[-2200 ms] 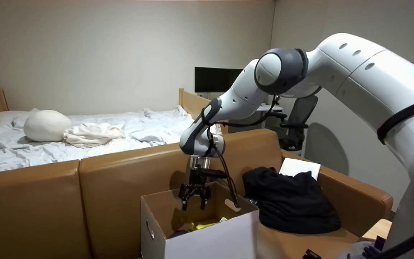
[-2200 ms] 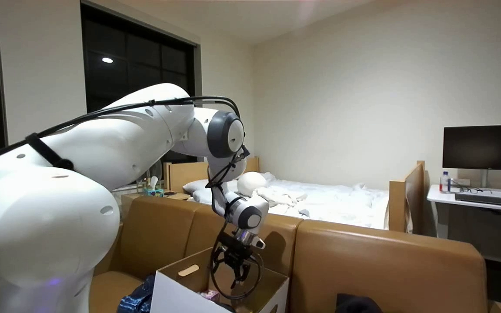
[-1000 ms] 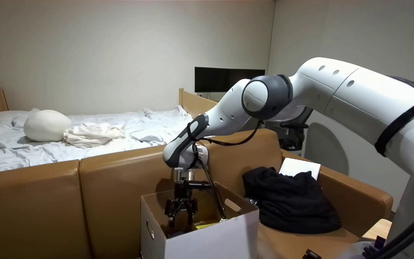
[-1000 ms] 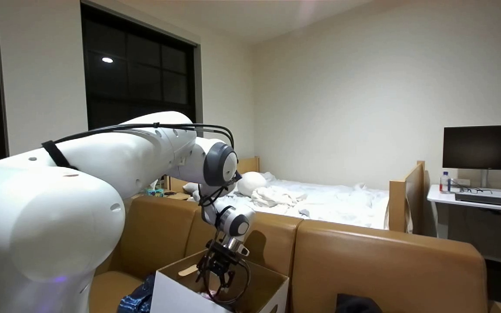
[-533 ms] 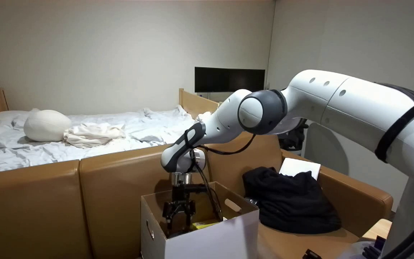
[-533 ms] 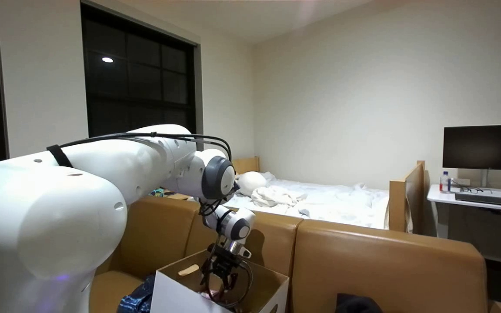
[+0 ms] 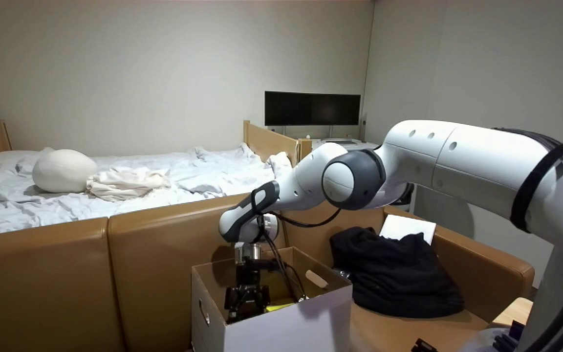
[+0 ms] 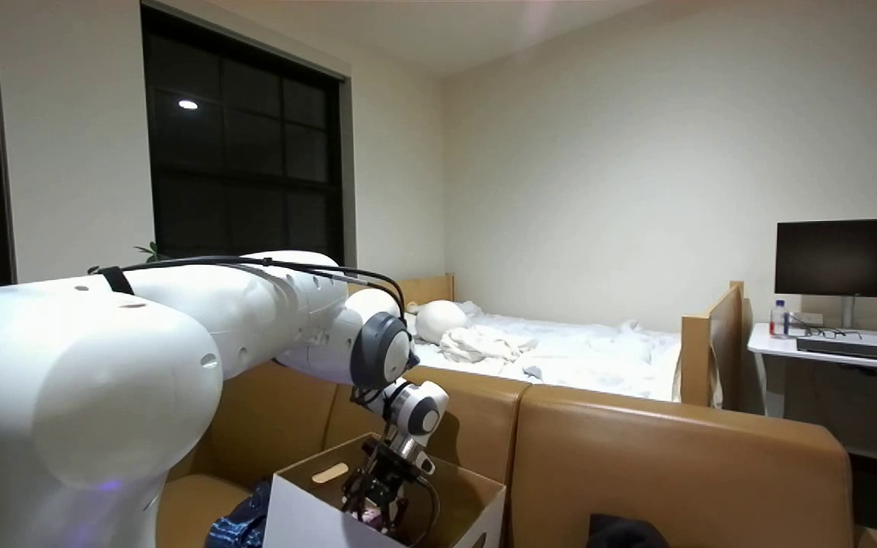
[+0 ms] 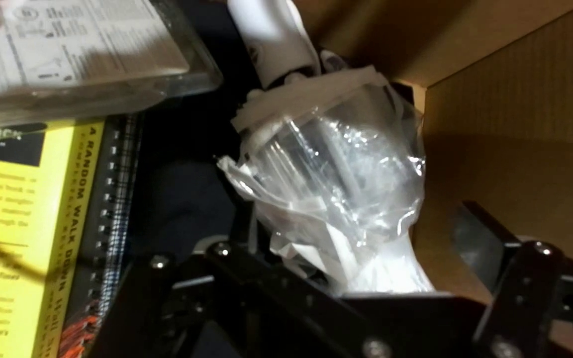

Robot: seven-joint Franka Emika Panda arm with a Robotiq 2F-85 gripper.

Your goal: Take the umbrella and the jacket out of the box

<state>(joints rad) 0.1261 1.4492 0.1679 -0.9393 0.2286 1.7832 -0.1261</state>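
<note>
Currently, with the end effector [image 9: 363, 236] spread wide inside the box [image 7: 286, 327], the dark cloth [image 9: 182, 199] likewise inside it, possibly the jacket, is best pinched by a deep fold, free of the plastic-wrapped bundle [image 9: 346, 169] (umbrella not identifiable).

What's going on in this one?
A robot arm has its open gripper down inside a white box; in the wrist view a clear plastic bag shows between the spread fingers, and nothing looks gripped. A yellow book and what looks like dark cloth also lie in the box, while black fabric is heaped on a brown sofa. Whether either is the jacket isn't clear, and no umbrella can be made out.
</note>
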